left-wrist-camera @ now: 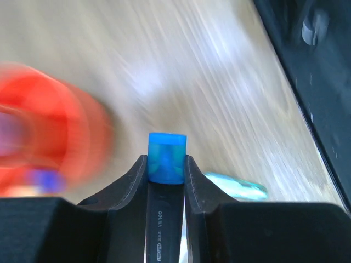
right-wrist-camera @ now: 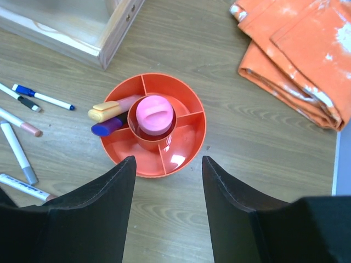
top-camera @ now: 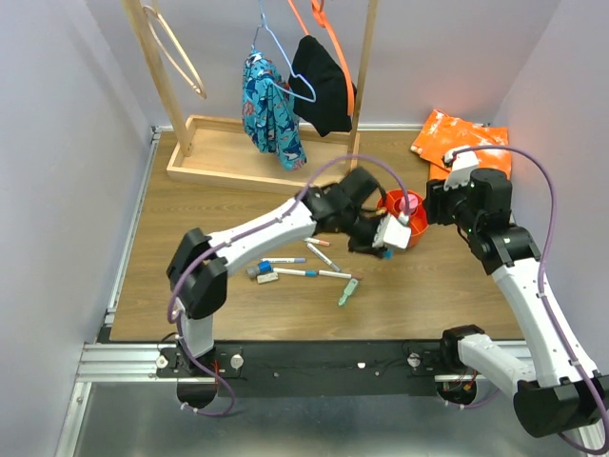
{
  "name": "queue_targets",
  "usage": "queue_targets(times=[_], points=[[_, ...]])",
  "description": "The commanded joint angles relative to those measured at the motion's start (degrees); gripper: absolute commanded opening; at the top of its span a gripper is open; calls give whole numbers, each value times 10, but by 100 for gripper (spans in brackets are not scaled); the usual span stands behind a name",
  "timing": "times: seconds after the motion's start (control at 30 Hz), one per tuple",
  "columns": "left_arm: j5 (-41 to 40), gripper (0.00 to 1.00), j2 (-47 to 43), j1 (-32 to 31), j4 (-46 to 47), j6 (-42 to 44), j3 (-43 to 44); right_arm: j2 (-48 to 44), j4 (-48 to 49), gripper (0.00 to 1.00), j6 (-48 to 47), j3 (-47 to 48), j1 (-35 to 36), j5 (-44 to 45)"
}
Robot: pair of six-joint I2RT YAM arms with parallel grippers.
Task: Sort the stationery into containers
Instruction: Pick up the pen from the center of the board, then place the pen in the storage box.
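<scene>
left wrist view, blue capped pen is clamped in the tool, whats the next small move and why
Probably carry the pen sideways over the orange cup and stop above an empty compartment. The left tool is shut on it, the cup sits just beside it, and several compartments are bare.

Light is bright, even and soft, from above; shadows on the wooden table (top-camera: pixel 438 286) are weak. The right wrist view is sharp, with one white glare spot inside the orange cup (right-wrist-camera: pixel 184 107), on its near side. In the left wrist view motion blur smears the cup and the table beside it; only the blue-capped pen (left-wrist-camera: pixel 167 159) is sharp.
</scene>
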Motion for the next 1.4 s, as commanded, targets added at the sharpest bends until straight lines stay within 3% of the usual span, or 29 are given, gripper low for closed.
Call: queue_targets(times=[0.0, 0.17, 0.27, 0.47, 0.77, 1.37], points=[[105, 0, -67, 54, 50, -58, 51, 19, -31, 60, 20, 25, -3, 17], [136, 0, -75, 122, 437, -354, -36, 56, -12, 60, 14, 45, -4, 19], [143, 0, -58, 147, 709, -460, -110, 81, -4, 60, 10, 63, -5, 19], [170, 0, 44, 174, 885, -664, -67, 113, -17, 60, 5, 102, -31, 13], [165, 0, 133, 180, 957, -702, -36, 143, -63, 60, -8, 146, -72, 9], [144, 0, 298, 178, 935, -716, 112, 178, -51, 60, -6, 137, -80, 8]])
